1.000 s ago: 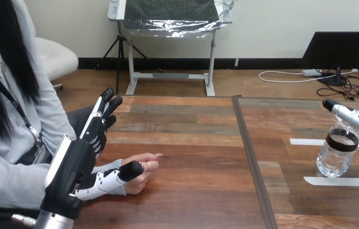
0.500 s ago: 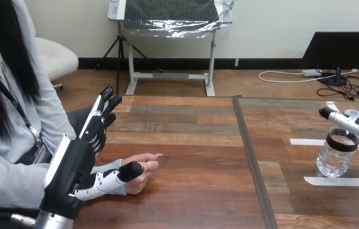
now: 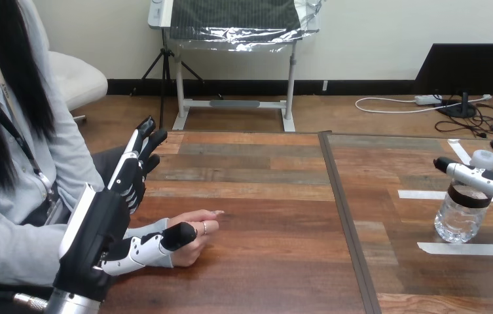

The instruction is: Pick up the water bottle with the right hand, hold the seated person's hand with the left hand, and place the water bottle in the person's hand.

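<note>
A clear water bottle (image 3: 457,219) with a dark label band and a white cap stands upright on the right side of the table. My right hand (image 3: 473,174) is open at its neck: the thumb stretches across the bottle just under the cap, and the fingers are spread at the view's right edge. The person's hand (image 3: 198,247) rests on the table at the left, loosely curled. My left hand (image 3: 103,226) stands beside it, open, fingers pointing forward and slightly up. Its thumb lies over the person's wrist.
White tape strips (image 3: 466,248) mark the table around the bottle. A dark seam (image 3: 343,216) runs front to back between the two table halves. The person sits at the left edge.
My right hand has come down and slightly left, so its thumb now crosses the bottle below the cap, which it covered before. Left hand and person's hand have not moved.
</note>
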You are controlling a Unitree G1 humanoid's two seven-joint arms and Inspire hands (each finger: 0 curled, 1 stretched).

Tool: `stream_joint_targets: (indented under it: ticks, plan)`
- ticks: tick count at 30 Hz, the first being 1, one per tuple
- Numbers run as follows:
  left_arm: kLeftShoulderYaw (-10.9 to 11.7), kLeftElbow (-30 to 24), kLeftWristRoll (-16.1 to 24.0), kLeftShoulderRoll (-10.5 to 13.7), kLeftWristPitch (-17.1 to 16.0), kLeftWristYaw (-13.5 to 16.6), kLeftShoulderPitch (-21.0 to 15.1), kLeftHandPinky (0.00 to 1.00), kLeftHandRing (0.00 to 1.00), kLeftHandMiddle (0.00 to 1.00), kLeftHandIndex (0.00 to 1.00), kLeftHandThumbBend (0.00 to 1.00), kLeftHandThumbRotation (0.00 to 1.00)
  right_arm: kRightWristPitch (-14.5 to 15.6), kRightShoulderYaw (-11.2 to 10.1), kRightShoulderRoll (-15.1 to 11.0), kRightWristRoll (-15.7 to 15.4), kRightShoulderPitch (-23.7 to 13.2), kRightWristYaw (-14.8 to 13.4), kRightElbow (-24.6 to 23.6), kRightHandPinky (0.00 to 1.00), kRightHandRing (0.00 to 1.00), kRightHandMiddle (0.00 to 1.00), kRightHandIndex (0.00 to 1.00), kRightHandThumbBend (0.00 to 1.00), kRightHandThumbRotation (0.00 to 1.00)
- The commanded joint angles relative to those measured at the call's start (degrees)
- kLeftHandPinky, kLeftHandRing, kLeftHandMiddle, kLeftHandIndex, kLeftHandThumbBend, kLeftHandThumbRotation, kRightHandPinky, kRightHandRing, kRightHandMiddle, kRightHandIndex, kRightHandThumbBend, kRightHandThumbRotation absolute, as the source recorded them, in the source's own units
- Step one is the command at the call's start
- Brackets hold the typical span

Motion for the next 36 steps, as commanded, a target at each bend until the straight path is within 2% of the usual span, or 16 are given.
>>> stream_joint_targets:
  ticks: [1,15,21,24,36]
  plan:
    - [1.14,-1.76,-0.54,0.93,-2.12,-0.07,-2.14,0.95,1.0,1.0,1.0,1.0,0.55,0.79,0.12,1.65,1.05,-2.59,0.9,-0.23,0.71,0.85,0.86,0.9,0.89,0.34]
    - [1.4,-2.46,-0.42,1.08,-1.85,0.36,-1.67,0.94,1.0,1.0,1.0,1.0,0.56,1.6,0.28,3.25,1.24,-1.62,2.7,0.25,0.75,0.86,0.86,0.9,0.87,0.3]
    - [1.45,-2.36,-0.7,1.11,-1.96,0.13,-1.75,0.94,1.0,1.0,1.0,1.0,0.56,1.62,0.38,4.08,1.28,-1.28,2.64,0.36,0.77,0.85,0.86,0.9,0.85,0.24]
    - [1.58,-2.58,-0.36,1.13,-1.8,0.29,-1.63,0.94,1.0,1.0,1.0,1.0,0.56,1.8,0.31,4.4,1.45,-1.3,2.8,0.41,0.72,0.82,0.85,0.89,0.85,0.21]
    - [1.87,-2.7,-0.33,0.95,-1.86,0.07,-1.49,0.93,1.0,1.0,1.0,1.0,0.57,2.45,0.28,5.06,1.75,-1.12,3.43,0.65,0.71,0.82,0.85,0.86,0.84,0.08]
